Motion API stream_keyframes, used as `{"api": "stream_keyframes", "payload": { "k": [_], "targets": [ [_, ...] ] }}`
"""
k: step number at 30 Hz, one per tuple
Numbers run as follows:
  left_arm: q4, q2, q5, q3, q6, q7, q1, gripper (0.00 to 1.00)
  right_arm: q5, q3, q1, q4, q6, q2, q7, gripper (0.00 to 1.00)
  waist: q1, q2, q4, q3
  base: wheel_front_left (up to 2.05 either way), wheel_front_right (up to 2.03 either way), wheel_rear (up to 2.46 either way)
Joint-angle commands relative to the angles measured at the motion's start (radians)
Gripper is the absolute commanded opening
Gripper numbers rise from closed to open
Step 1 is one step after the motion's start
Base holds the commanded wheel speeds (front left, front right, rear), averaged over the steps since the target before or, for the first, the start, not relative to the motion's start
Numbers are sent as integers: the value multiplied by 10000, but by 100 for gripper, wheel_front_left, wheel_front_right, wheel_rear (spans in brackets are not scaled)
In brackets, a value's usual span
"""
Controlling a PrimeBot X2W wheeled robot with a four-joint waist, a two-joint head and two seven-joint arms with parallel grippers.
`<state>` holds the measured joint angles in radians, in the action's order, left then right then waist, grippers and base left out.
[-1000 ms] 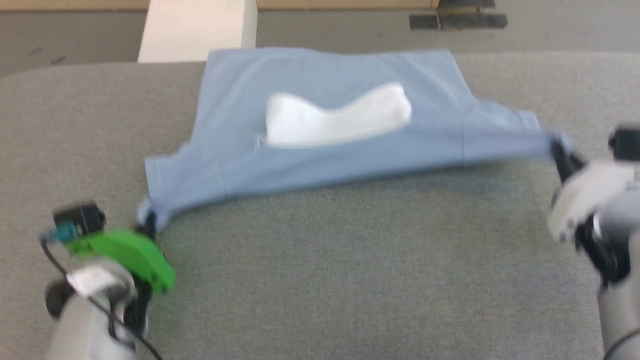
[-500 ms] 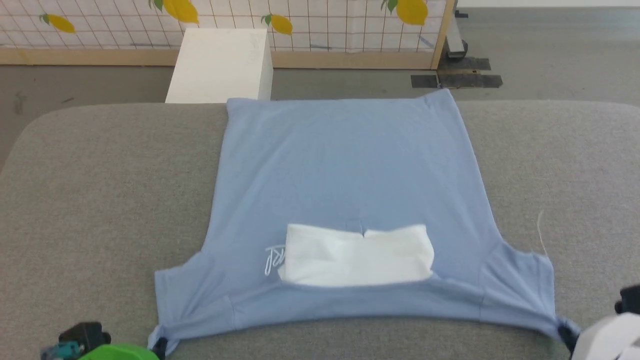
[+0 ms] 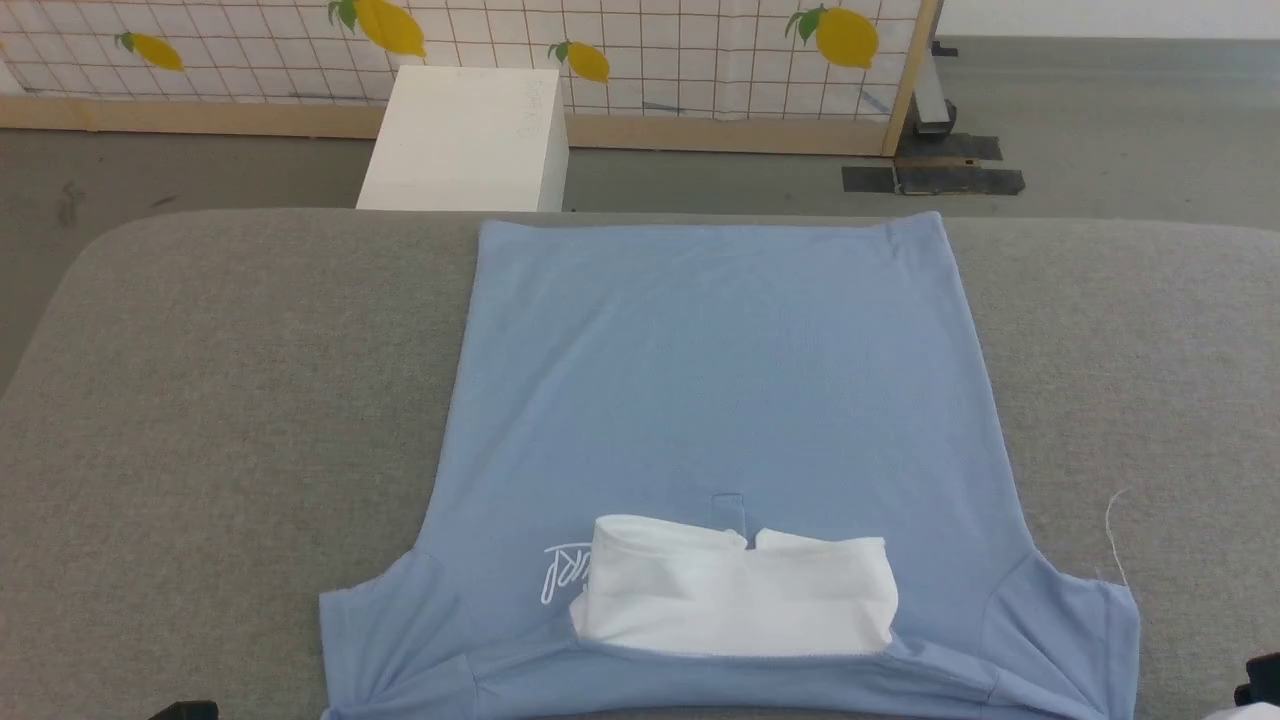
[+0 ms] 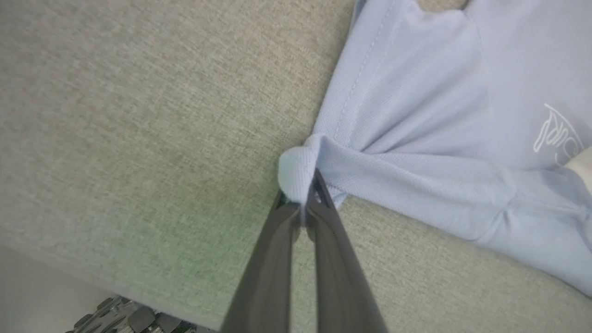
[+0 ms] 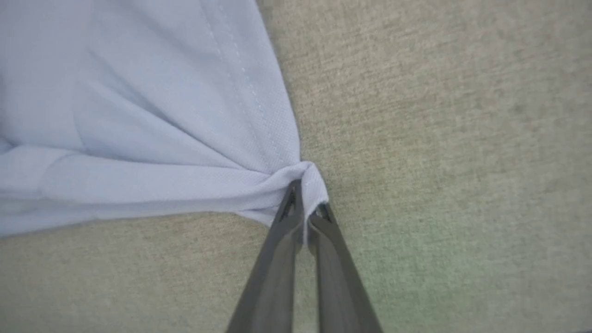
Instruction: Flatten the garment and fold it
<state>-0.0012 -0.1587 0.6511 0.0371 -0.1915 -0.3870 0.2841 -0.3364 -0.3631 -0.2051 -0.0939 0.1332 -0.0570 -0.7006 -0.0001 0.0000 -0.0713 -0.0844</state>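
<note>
The garment (image 3: 715, 380), a sky-blue short-sleeved shirt, lies spread flat on the grey padded table (image 3: 220, 380), its hem at the far edge and its white collar panel (image 3: 740, 600) near me, beside white script lettering (image 3: 565, 570). In the left wrist view my left gripper (image 4: 303, 196) is shut on the bunched tip of one sleeve of the garment (image 4: 416, 138). The right wrist view has my right gripper (image 5: 305, 206) shut on the pinched tip of the other sleeve of the garment (image 5: 138, 138). Both sleeve tips are pulled outward, low over the table.
A white box (image 3: 465, 135) stands on the floor behind the table's far edge. Further back runs a tiled wall panel with lemon pictures (image 3: 600, 40) and a wooden frame. Bare grey table (image 5: 439, 138) extends on both sides of the shirt.
The head camera has tilted, so the view shifted and both grippers slid out at the bottom. The shirt, lifted and stretched between the grippers a second ago, now lies flat and drawn toward me.
</note>
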Motion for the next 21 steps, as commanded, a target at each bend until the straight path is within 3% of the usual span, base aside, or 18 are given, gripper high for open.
{"api": "stream_keyframes", "payload": {
  "k": [1, 7, 12, 15, 21],
  "targets": [
    [193, 92, 8, -80, 80, 25, -25, 0, -50, 122, -111, -428, -25, 67, 190, 100, 1, 0, -61, 64, 0, 0, 0],
    [149, 144, 16, -210, 341, 339, -223, 0, 189, 170, 498, 381, -25, 67, 1802, 100, 1, 0, -177, 129, 0, 0, 0],
    [19, 169, -76, -388, 451, 491, -500, 0, 1031, 158, 1842, 615, -25, 67, 3505, 100, 1, 0, -398, -89, 0, 0, 0],
    [-82, 197, -119, -503, 486, 524, -693, 0, 1562, 194, 2914, 358, -25, 49, 4326, 100, 1, 0, -579, -334, 0, 0, 0],
    [-297, 272, -162, -705, 580, 635, -1079, 0, 2284, 526, 5514, -1105, -25, -674, 5400, 100, 1, 0, -1009, -1110, 0, 0, 0]
  ]
}}
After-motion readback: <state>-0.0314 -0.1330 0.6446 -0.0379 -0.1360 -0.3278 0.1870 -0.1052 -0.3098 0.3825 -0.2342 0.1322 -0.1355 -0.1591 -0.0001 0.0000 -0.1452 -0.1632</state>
